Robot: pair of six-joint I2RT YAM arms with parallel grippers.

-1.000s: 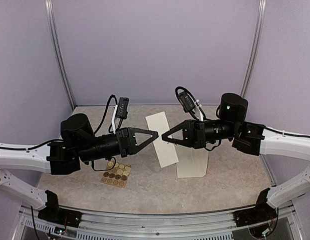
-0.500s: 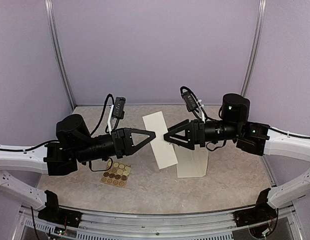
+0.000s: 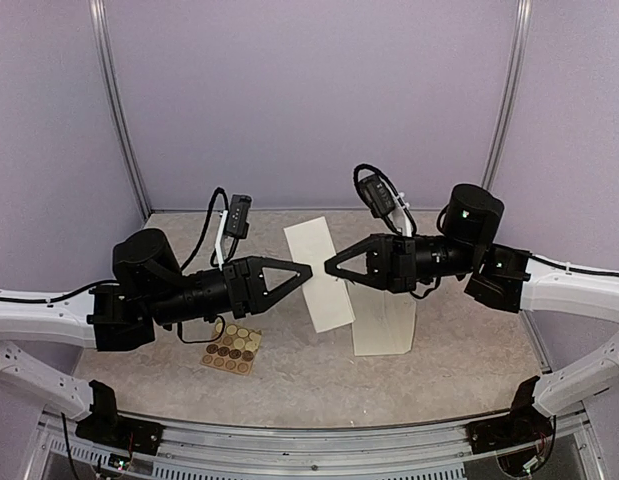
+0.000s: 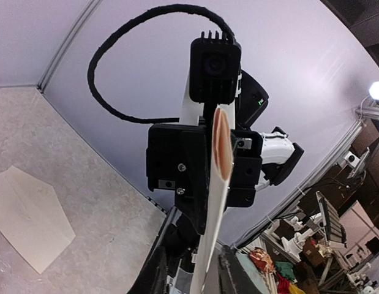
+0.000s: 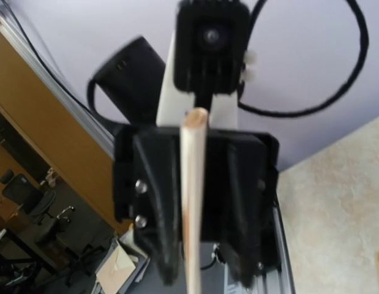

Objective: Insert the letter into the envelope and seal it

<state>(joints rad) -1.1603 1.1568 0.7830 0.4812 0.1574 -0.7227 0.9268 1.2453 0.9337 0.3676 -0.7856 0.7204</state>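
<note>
Since a second ago the left arm has eased back a little toward its own side, and the sheet is still between the two tips. On the left, a card of round stickers (image 3: 232,350) lies on the table (image 3: 459,350) under that arm. The left gripper (image 3: 307,269) is opening around one edge of the letter (image 3: 331,300), which hangs tilted in the air. The right gripper (image 3: 329,268) pinches the opposite edge, tip nearly meeting tip. Below it the envelope (image 3: 384,325) lies flat on the table, pointed flap open
</note>
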